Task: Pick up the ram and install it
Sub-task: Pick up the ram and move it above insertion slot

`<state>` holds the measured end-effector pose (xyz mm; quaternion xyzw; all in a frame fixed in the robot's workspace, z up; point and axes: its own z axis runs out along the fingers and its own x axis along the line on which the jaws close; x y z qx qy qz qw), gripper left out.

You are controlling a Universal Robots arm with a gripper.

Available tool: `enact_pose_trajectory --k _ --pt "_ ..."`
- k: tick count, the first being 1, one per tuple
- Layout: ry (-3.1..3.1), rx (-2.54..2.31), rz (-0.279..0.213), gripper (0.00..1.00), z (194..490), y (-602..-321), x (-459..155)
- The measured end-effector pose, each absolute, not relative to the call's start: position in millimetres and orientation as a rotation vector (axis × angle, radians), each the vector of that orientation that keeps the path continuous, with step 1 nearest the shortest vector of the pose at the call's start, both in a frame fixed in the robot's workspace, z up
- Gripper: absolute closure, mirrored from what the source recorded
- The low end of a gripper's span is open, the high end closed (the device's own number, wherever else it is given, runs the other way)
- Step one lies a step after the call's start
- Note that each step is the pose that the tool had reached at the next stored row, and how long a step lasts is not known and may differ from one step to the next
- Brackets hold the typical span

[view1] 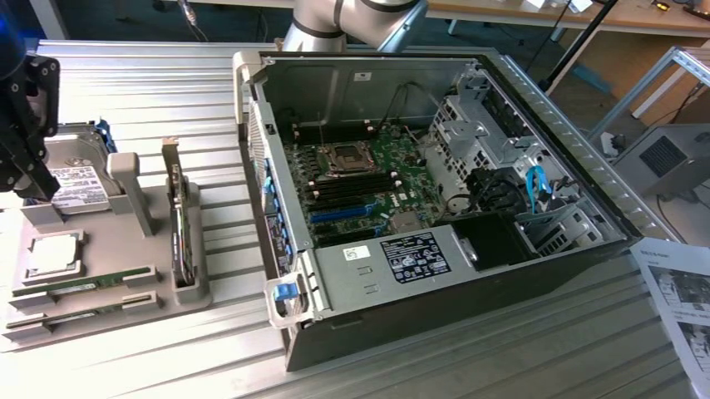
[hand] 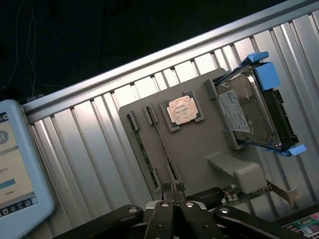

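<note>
The gripper (hand: 174,193), closed on nothing, hangs near the tray (hand: 199,149); the ram (view1: 83,285) lies in its slot at the exterior view's near left. A clean pick wants jaws opened, squared across the stick's middle. Farther off, the board's slots (view1: 352,193) seem free, dimly seen.

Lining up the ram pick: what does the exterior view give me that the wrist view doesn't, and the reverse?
Exterior view adds: the open computer case, its motherboard with black slots, and a printed sheet at the exterior view's right.
Wrist view adds: a lit screen in a pale frame beside the ribbed table.
Shared: the grey tray holding two ram sticks, the processor chip and the hard drive, with the shut tool above the tray.
</note>
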<state>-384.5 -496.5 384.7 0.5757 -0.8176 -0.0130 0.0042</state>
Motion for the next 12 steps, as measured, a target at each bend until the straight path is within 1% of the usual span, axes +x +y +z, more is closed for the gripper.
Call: enact_pose_trajectory --k 12 --pt "-2.355 2.062 -0.039 0.89 383.6 -496.4 -384.5"
